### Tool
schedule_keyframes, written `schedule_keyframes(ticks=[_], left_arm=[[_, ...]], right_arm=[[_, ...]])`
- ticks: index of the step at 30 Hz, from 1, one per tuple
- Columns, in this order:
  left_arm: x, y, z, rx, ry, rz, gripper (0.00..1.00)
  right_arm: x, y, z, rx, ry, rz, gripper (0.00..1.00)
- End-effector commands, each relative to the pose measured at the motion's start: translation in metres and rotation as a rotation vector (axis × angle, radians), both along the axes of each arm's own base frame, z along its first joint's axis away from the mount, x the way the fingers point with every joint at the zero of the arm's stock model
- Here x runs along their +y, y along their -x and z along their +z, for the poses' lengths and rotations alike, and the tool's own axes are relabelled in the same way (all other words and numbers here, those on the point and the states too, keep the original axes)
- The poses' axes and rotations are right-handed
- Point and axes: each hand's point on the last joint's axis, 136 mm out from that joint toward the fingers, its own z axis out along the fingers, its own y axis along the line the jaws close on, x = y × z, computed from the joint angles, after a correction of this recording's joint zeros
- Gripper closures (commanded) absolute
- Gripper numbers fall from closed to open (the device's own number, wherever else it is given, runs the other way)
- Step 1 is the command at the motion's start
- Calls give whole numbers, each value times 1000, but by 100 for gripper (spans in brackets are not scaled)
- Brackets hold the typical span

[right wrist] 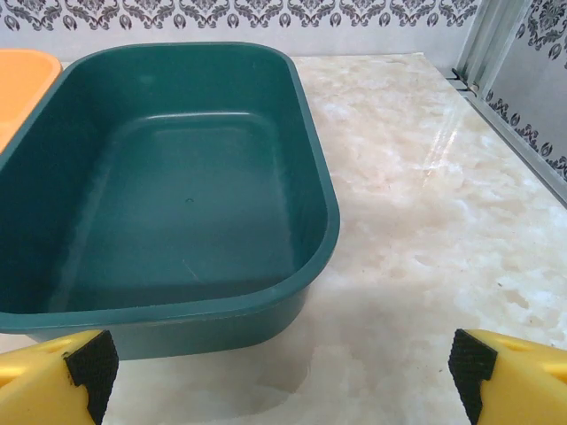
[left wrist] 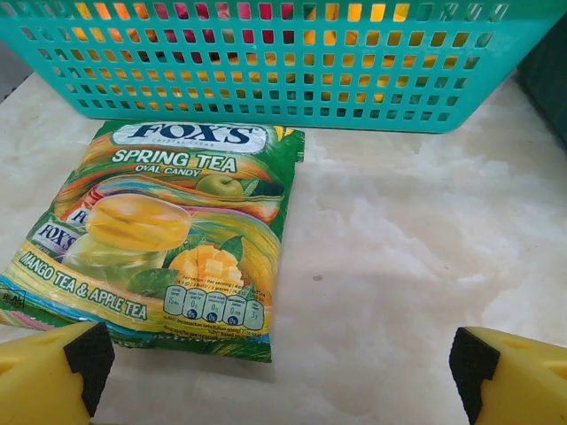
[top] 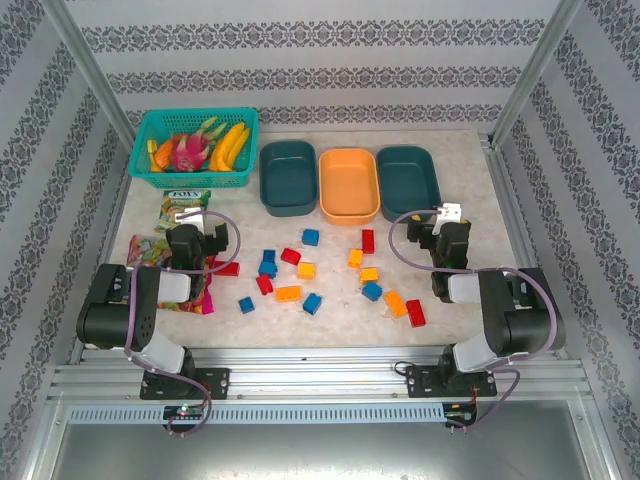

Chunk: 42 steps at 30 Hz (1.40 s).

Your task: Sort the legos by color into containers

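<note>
**Bricks loose on the counter, three tubs lined up above them**

The legos [top: 310, 237] are small glossy bricks in red, blue and orange-yellow. They lie scattered across the lower middle of the top view, between the two arms. A red one [top: 228, 268] sits furthest left, and an orange [top: 395, 303] and red [top: 415, 313] pair lie side by side at the lower right of the scatter. All of them rest on the counter [top: 470, 190], below the containers.

The containers stand in a tight row at upper centre. They are a dark teal tub [top: 288, 180], an orange tub [top: 349, 185] and a second teal tub [top: 408, 178], all shallow with rounded corners. The right wrist view looks into that right-hand teal tub [right wrist: 177, 204], with its smooth dark floor and thick rolled rim, and a sliver of the orange one [right wrist: 22, 88] shows at the left edge.

The left fingers [left wrist: 44, 376] are yellow with black pads and spread wide apart, holding nothing. They hang over a green Fox's candy packet [left wrist: 168, 239] below the turquoise mesh basket [left wrist: 283, 88]. The right fingers [right wrist: 523, 381] are equally wide apart and hold nothing.

In the top view the basket [top: 195, 183] holds bananas and a pink dragon fruit at upper left. More snack packets [top: 150, 250] lie beneath it near the left arm [top: 150, 300].

The counter is pale, cream-marbled stone. Around it stand white walls banded with grey damask print, slanted aluminium posts [top: 85, 60], and a ribbed metal rail [top: 320, 385] along the bottom edge.
</note>
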Motion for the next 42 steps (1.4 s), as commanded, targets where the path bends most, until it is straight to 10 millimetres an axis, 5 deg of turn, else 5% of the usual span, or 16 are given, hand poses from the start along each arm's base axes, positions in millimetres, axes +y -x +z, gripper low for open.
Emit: schedule_keyframes(ticks=[1, 24, 29, 33, 38, 40, 42], left_arm=[[-1, -4, 8, -37, -19, 0, 0], [0, -5, 16, -21, -20, 2, 0], [-1, 2, 50, -40, -61, 28, 0], [-2, 11, 90, -121, -33, 76, 0], [-28, 18, 156, -238, -52, 50, 0], [-39, 21, 181, -309, -8, 26, 0], [-17, 35, 174, -246, 251, 254, 0]], right_arm=[[2, -6, 10, -33, 0, 20, 2], [12, -4, 20, -51, 36, 55, 2], [23, 1, 51, -26, 118, 44, 2], [46, 0, 109, -119, 210, 51, 2], [92, -5, 194, -114, 177, -1, 2], [103, -4, 186, 102, -39, 2, 2], [110, -4, 170, 291, -272, -16, 2]])
